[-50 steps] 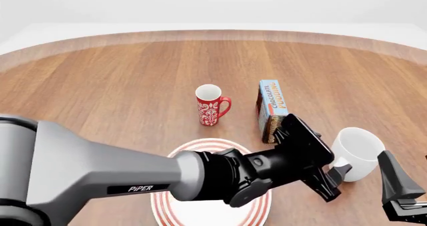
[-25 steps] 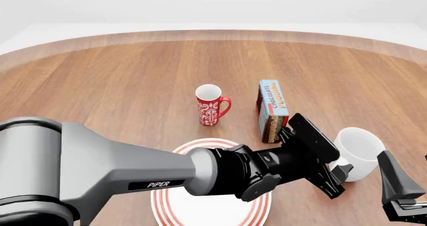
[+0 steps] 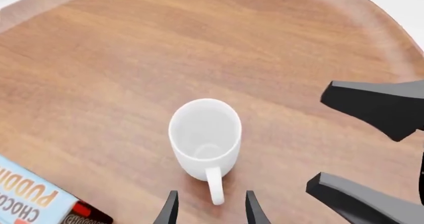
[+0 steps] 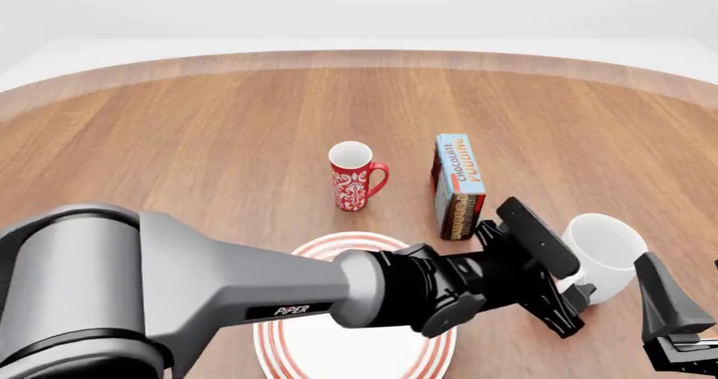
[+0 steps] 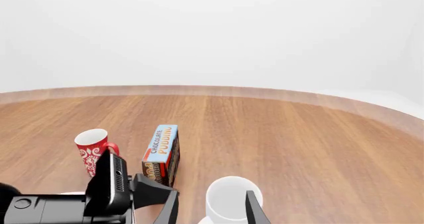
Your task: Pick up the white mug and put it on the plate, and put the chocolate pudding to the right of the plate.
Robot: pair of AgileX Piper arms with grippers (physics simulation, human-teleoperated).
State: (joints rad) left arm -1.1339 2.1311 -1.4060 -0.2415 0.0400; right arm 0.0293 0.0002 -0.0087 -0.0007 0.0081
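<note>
The white mug [image 4: 607, 253] stands upright on the table at the near right, its handle [image 3: 214, 187] pointing toward my left arm. My left gripper [image 4: 572, 299] reaches across from the left and is open, its fingertips on either side of the handle's end without closing on it. In the left wrist view the left gripper [image 3: 212, 211] sits just short of the white mug [image 3: 205, 137]. The plate [image 4: 325, 246] lies at the near middle, largely hidden under my left arm. The chocolate pudding [image 4: 458, 181] stands on edge behind the plate's right side. My right gripper [image 4: 678, 324] is open, just right of the mug.
A red mug with a white pattern [image 4: 353, 177] stands behind the plate, left of the pudding. In the right wrist view the left gripper [image 5: 126, 189] sits just below the chocolate pudding [image 5: 162, 152] and beside the white mug [image 5: 229, 199]. The table's curved rim [image 4: 359, 58] runs along the back.
My left arm has stretched further right, bringing its gripper closer to the white mug's handle. The right gripper and all objects have stayed put.
</note>
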